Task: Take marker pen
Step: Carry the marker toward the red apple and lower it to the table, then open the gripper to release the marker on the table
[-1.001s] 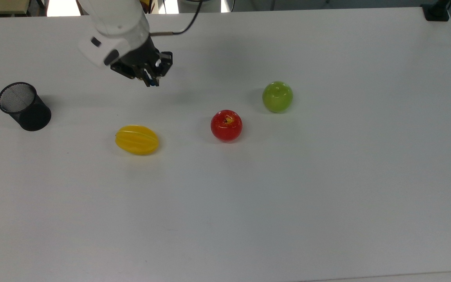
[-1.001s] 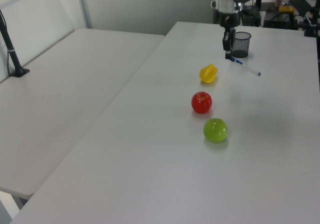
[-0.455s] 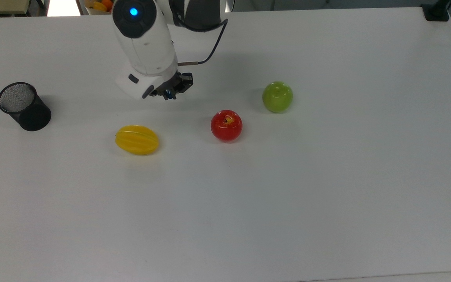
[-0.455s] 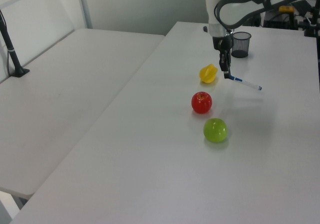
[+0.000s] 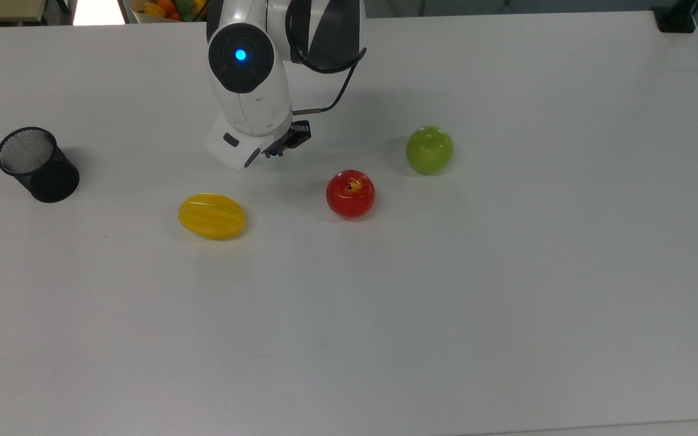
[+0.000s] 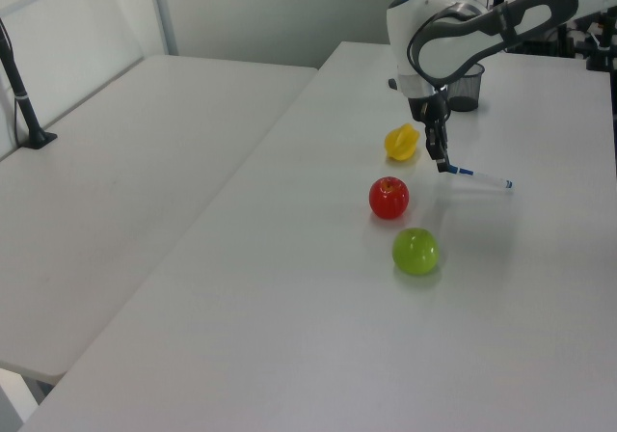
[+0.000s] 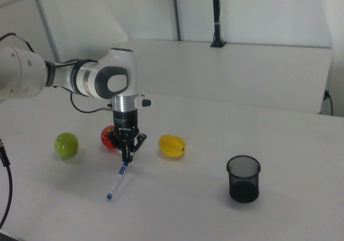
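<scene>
The marker pen [image 7: 117, 179] hangs by its blue-capped end from the gripper [image 7: 127, 157], whose 2 fingers are clamped on that cap; the white barrel slants down and away, its small blue tip low over the white table [image 5: 506, 303], and I cannot tell whether the tip touches. In the left view the marker pen [image 6: 479, 176] runs out to the left view's right from the gripper [image 6: 442, 165]. Gripping at one end rather than mid-barrel explains the droop. The pick itself looks done, and the end hold could let the pen swing or slip. The yellow star fruit [image 5: 212, 216], red apple [image 5: 350, 194] and green apple [image 5: 429, 149] lie in a loose row apart from the pen. The black mesh pen cup [image 5: 37, 164] stands well apart at the top view's left.
</scene>
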Robot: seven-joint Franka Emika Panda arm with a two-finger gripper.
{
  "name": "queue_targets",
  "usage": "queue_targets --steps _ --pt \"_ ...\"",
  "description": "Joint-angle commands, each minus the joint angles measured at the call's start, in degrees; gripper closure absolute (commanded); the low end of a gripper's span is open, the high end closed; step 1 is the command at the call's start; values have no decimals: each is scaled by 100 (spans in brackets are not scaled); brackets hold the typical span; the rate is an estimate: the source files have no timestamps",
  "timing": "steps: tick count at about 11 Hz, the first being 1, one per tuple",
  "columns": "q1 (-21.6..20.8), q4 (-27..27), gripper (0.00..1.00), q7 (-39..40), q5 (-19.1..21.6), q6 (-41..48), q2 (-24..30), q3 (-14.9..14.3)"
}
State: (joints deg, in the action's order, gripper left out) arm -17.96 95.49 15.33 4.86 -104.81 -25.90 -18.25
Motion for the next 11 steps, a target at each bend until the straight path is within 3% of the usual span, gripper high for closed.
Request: queue_targets --steps 1,3,7,9,11 --pt "-112 215 79 -118 -134 110 76 -20" --pt "-112 242 65 -283 -134 93 32 -20" --pt "-103 224 19 -398 -143 75 67 -20" --pt "-50 171 0 -801 -212 58 364 -20" --pt "151 -56 0 -1074 -231 83 803 -3"
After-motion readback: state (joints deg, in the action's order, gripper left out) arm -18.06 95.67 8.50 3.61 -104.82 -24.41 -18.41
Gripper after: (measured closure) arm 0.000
